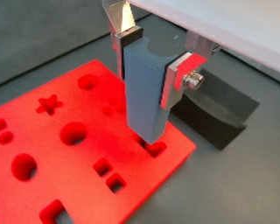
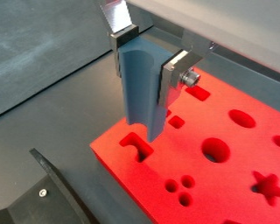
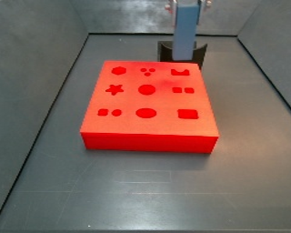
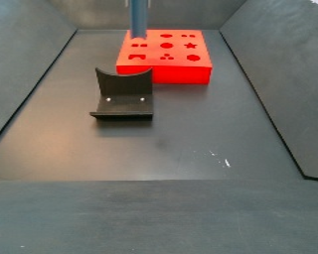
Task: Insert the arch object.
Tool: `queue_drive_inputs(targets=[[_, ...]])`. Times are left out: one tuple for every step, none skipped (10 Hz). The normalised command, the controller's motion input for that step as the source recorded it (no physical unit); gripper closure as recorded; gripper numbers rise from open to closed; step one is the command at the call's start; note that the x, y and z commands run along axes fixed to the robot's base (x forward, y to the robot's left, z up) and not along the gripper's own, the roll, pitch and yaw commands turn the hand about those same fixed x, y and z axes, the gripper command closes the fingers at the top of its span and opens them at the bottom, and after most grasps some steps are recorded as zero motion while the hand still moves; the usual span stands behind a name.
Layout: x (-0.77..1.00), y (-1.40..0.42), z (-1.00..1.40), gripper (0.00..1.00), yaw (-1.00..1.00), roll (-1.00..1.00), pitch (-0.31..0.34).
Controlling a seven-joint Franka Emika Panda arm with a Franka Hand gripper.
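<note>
Gripper (image 1: 150,58): silver fingers (image 1: 178,80) are clamped on an upright blue-grey bar (image 1: 143,87). The bar's lower end is held just above the arch-shaped hole (image 2: 136,146) at a corner of the red board (image 3: 148,136). The arch object is the bar in the gripper. The fixture (image 4: 122,96) stands beside the board.

gripper (image 4: 138,30) over red board (image 4: 189,65), fixture (image 4: 122,96) near

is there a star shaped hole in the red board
Yes, a side view shows a star-shaped hole in the red board, left of a round hole; the gripper hangs over the board's far edge.
</note>
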Motion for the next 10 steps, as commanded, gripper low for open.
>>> queue_drive_inputs(targets=[[0.9, 0.0, -0.31, 1.0, 0.02, 0.1, 0.0], [0.89, 0.04, -0.29, 1.0, 0.0, 0.12, 0.0], [0.57, 0.06, -0.24, 1.0, 0.01, 0.14, 0.0], [0.17, 0.04, -0.2, 1.0, 0.0, 0.19, 0.03], [0.02, 0.0, -0.15, 1.0, -0.08, 0.21, 0.094], [0.0, 0.0, -0.1, 1.0, -0.1, 0.21, 0.141], [-0.09, 0.0, -0.1, 1.0, -0.06, 0.2, 0.136], [-0.28, 0.0, -0.06, 1.0, -0.02, 0.16, 0.096], [-0.3, 0.0, -0.02, 1.0, -0.06, 0.09, 0.067], [-0.27, 0.0, -0.08, 1.0, -0.03, 0.05, 0.033]])
